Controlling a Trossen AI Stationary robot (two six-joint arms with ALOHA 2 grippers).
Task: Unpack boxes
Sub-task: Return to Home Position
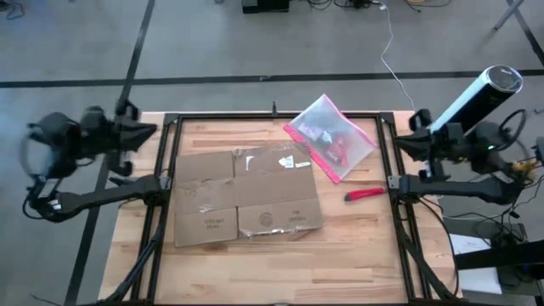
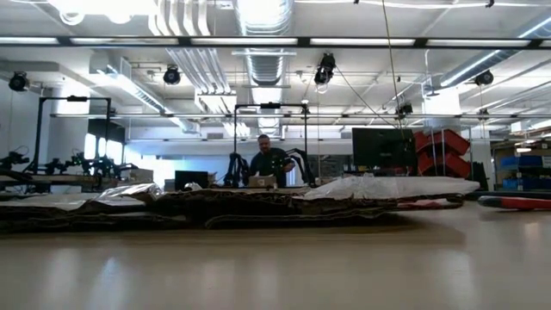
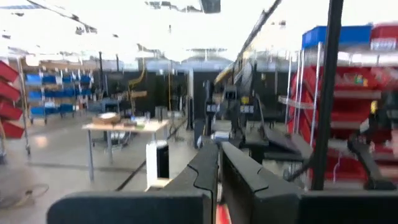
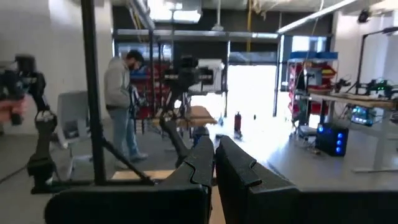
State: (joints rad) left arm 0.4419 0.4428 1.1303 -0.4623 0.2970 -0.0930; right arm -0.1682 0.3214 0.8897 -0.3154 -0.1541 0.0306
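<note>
The table [image 1: 357, 255] is filling most of the high view, and its near edge is running out of the picture. The box [image 1: 246, 195] is lying flattened on the middle of the table with its flaps spread wide, and clear tape is glinting along its seam. A small white label [image 1: 249, 161] is showing near the box's far edge. Printed marks are sitting on the two near flaps, but none of this writing is coming out clearly enough to read. In the low view the box is showing only as a thin dark strip across the tabletop, and it is hiding the lower body of a person [image 2: 269, 164] standing far back in the room.

The left arm [image 1: 85, 140] is sitting folded off the table's left edge, blurred but wholly inside the picture. The right arm [image 1: 463, 140] is sitting folded off the right edge. Both are well apart from the box. The left gripper [image 3: 219, 149] is pointing out into the room, with its fingers pressed together and nothing between them. The right gripper [image 4: 214, 142] is doing the same and is gripping nothing.

The pouch [image 1: 331, 136] is lying at the far right of the tabletop, just beside the box's far right corner. Something red is showing through it, but the contents are too small to tell. The red-handled tool [image 1: 365, 195] is lying on bare wood between the box and the right arm, touching neither. What kind of tool it is cannot be made out.
</note>
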